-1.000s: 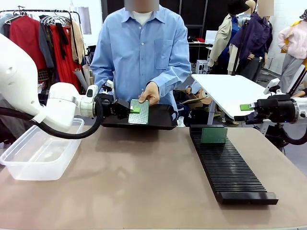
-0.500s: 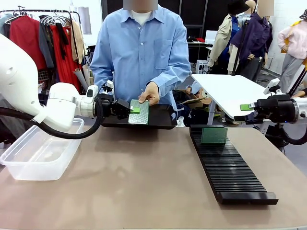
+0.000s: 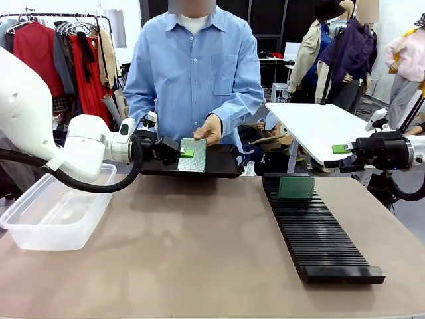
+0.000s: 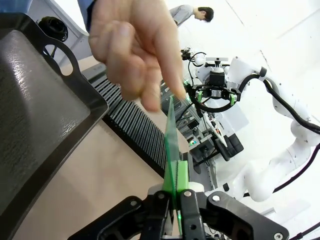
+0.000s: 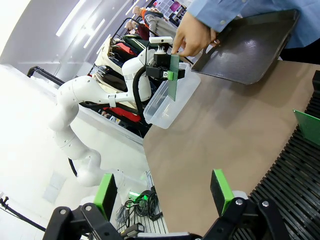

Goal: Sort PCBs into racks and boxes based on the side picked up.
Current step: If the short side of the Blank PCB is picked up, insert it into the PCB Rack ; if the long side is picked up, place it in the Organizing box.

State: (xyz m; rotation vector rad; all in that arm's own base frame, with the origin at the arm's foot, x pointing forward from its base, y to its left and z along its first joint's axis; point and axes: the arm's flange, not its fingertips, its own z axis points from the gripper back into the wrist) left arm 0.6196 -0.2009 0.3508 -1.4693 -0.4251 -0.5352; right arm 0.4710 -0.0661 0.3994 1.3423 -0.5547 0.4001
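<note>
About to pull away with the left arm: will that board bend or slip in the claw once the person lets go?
The PCB looks thin but shows as a straight line edge-on in the left wrist view, so probably stiff. The left claw is shut on one edge only, while the person's hand holds the opposite edge; it may pivot slightly. It looks light.

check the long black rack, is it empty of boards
No, one green board stands upright in a slot near the far end of the rack.
</note>
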